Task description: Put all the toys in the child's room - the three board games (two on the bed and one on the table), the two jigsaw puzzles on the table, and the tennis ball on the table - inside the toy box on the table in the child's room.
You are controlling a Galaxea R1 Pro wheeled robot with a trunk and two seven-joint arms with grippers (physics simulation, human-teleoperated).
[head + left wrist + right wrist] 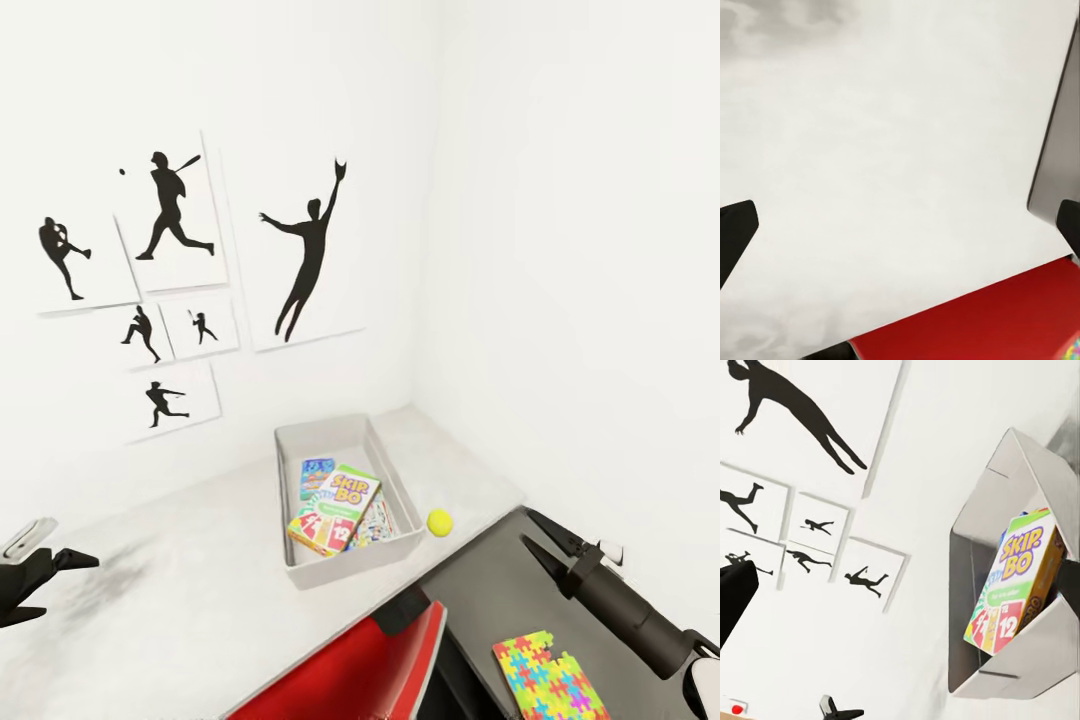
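Nearest, a red chair back (385,665) rises below the table (180,600). Toy box (392,480), toward the table's far right corner, holds the Skip-Bo board game (338,508) over two more. One jigsaw puzzle (550,677) lies on the dark side unit (500,590); the tennis ball (439,522) rests just beside the box. Right gripper (545,535) and left gripper (50,570) hang open, empty. Advisable: descend squarely over the ball, closing gently lest it roll.
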